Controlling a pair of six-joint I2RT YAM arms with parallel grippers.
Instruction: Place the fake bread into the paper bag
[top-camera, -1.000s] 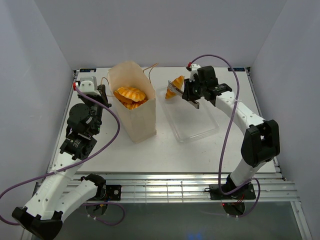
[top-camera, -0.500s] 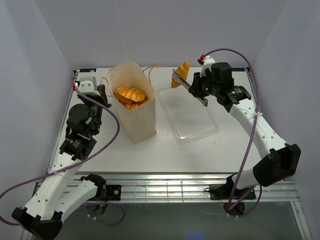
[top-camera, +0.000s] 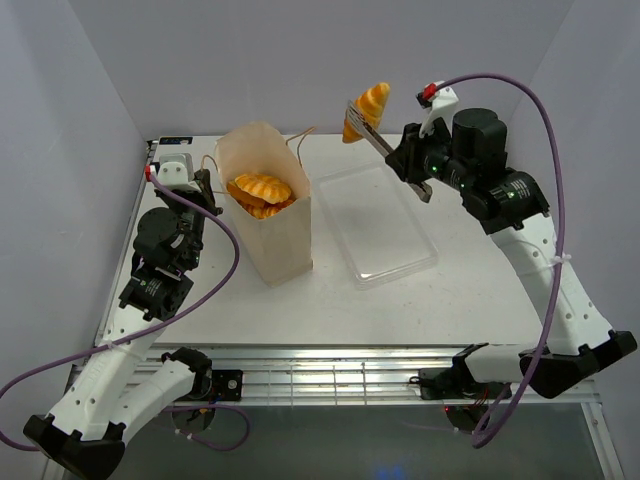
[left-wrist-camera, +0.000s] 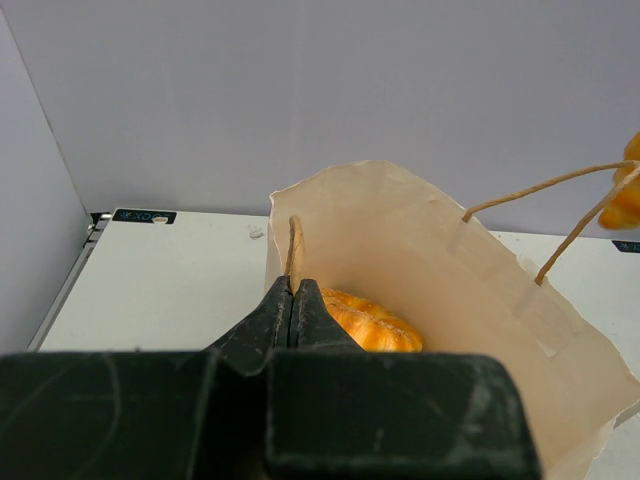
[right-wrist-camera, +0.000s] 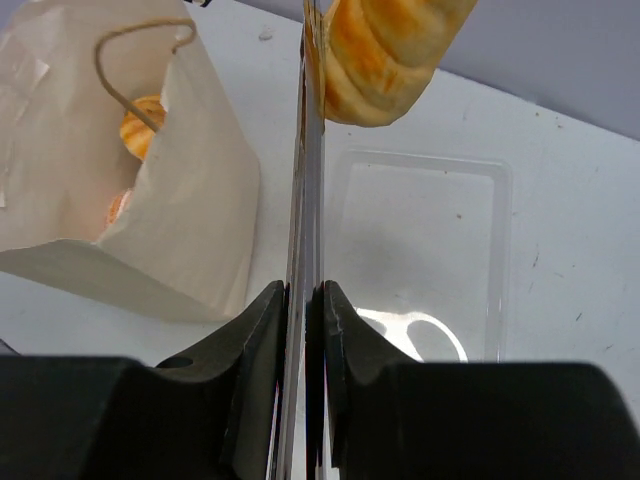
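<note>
The paper bag (top-camera: 272, 225) stands open at the left, with orange loaves (top-camera: 260, 189) inside. My left gripper (top-camera: 206, 186) is shut on the bag's near string handle (left-wrist-camera: 294, 243) at the rim; a loaf (left-wrist-camera: 372, 319) shows past the jaws inside the bag (left-wrist-camera: 440, 265). My right gripper (top-camera: 421, 177) is shut on thin metal tongs (top-camera: 388, 153), which pinch a golden croissant (top-camera: 366, 108) high above the table, to the right of the bag. In the right wrist view the tongs (right-wrist-camera: 311, 150) run up from the gripper (right-wrist-camera: 305, 296) to the croissant (right-wrist-camera: 385, 48), with the bag (right-wrist-camera: 190, 210) below left.
A clear plastic tray (top-camera: 386, 228) lies right of the bag and shows no pastries in it; it also shows under the tongs in the right wrist view (right-wrist-camera: 480, 260). The bag's far handle (left-wrist-camera: 560, 215) arches over its right rim. White walls enclose the table.
My right arm has risen and swung back and to the right, lifting the croissant in the tongs from the tray's far end to high above it. The left arm has not moved.
</note>
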